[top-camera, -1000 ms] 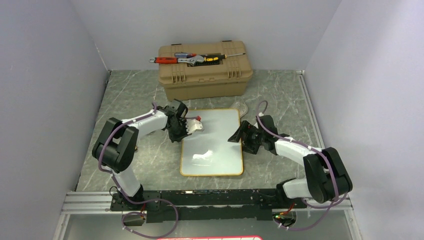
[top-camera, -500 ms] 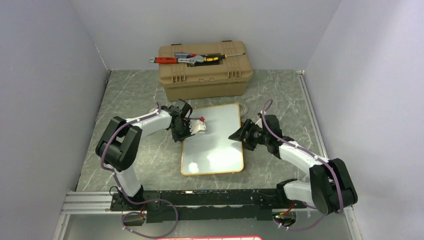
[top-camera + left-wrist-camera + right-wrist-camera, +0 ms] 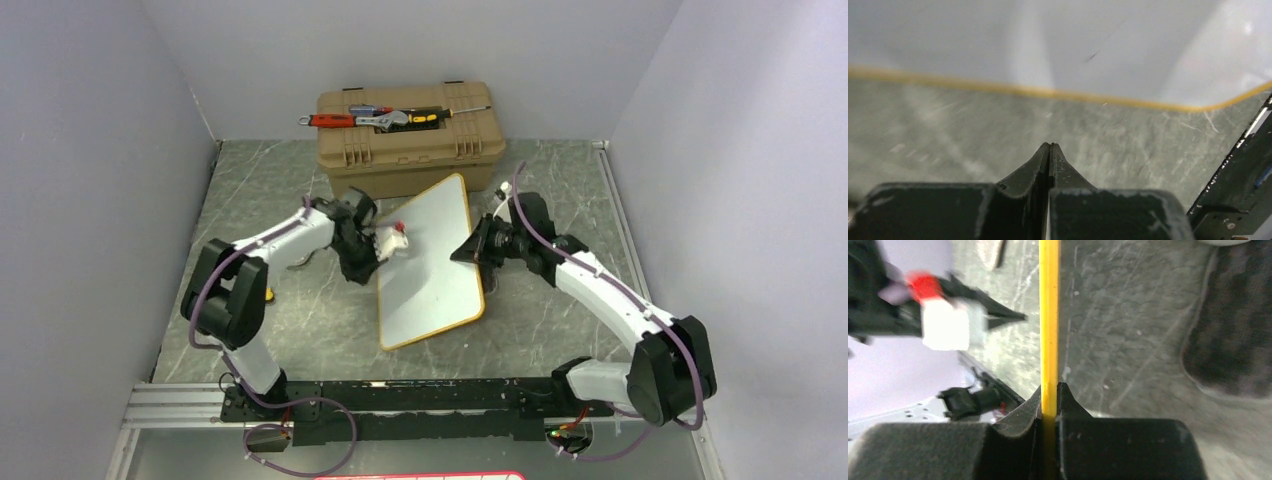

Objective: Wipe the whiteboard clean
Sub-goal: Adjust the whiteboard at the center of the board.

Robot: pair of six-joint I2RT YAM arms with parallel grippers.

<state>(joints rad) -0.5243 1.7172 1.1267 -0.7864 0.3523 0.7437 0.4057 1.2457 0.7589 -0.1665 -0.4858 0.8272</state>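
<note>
**Top view.** The whiteboard (image 3: 430, 265) sits askew, its right side lifted off the worktop (image 3: 270, 190), its far corner near the toolbox (image 3: 410, 150). My right gripper (image 3: 470, 250) is at the board's right edge. My left gripper (image 3: 366, 262) is at its left edge, with a white, red-tipped block (image 3: 392, 241) beside it over the board. I cannot tell how the block is attached.

**Left wrist.** My left gripper (image 3: 1049, 146) has its fingers pressed together with nothing seen between them. They hang over the worktop (image 3: 963, 125), short of the board's yellow rim (image 3: 1048, 93). One small dark mark (image 3: 1092, 56) shows on the white face.

**Right wrist.** My right gripper (image 3: 1049, 390) is clamped on the yellow rim (image 3: 1049, 315), seen edge-on.
</note>
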